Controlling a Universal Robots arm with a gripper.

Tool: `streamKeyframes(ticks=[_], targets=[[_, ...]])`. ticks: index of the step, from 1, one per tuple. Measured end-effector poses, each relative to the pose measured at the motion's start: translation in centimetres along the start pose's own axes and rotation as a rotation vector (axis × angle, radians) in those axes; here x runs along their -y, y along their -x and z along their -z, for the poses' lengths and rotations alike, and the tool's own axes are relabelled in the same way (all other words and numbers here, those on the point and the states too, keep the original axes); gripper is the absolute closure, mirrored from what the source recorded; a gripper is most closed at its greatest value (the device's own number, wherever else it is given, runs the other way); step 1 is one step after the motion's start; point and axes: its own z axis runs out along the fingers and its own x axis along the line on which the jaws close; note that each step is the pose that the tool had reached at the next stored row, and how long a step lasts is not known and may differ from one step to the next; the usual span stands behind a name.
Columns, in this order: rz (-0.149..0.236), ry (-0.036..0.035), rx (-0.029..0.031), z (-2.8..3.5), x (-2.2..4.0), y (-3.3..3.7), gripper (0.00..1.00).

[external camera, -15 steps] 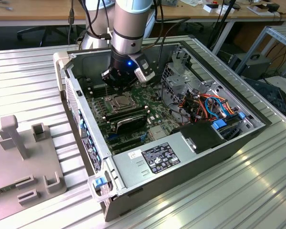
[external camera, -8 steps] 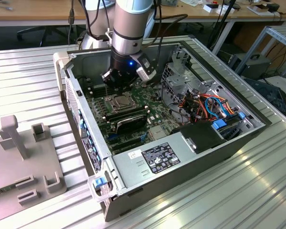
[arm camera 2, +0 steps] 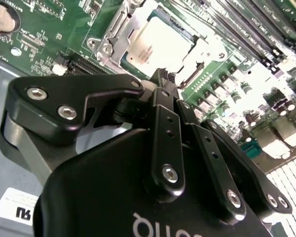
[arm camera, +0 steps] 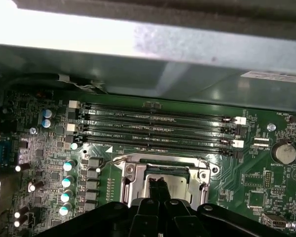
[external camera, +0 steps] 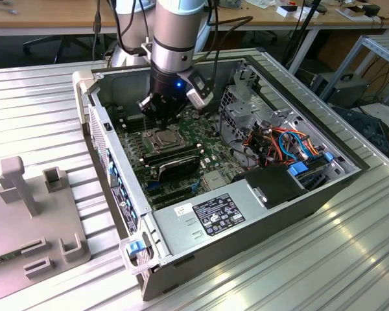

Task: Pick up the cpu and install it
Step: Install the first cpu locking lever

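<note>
The cpu (arm camera 2: 155,43) lies flat in its socket on the green motherboard (external camera: 204,159), silver-grey top up, with the metal socket frame (arm camera 2: 111,37) around it. In the exterior view the cpu (external camera: 161,137) sits just below my gripper (external camera: 154,122), which hangs inside the open computer case. In both wrist views the two black fingers are pressed together with nothing between them. My gripper (arm camera 2: 164,79) has its tips over one edge of the cpu. In the first wrist view my gripper (arm camera: 158,183) stands over the cpu (arm camera: 180,183); whether the tips touch it I cannot tell.
Long memory slots (arm camera: 158,131) run beside the socket. Black memory sticks (external camera: 172,161) lie nearer the power supply (external camera: 214,214). Coloured cables (external camera: 279,139) and drive bays crowd the exterior view's right. The case wall (arm camera: 187,49) rises close by. A grey fixture (external camera: 26,214) stands outside.
</note>
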Motion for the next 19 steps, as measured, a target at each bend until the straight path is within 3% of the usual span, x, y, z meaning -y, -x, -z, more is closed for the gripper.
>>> streamKeyframes(ticks=[7,19], targets=[[0.001,-0.0014,0.0024,1.16,-0.04,-0.1,0.89],[0.001,-0.002,0.0024,1.17,-0.05,-0.15,0.89]])
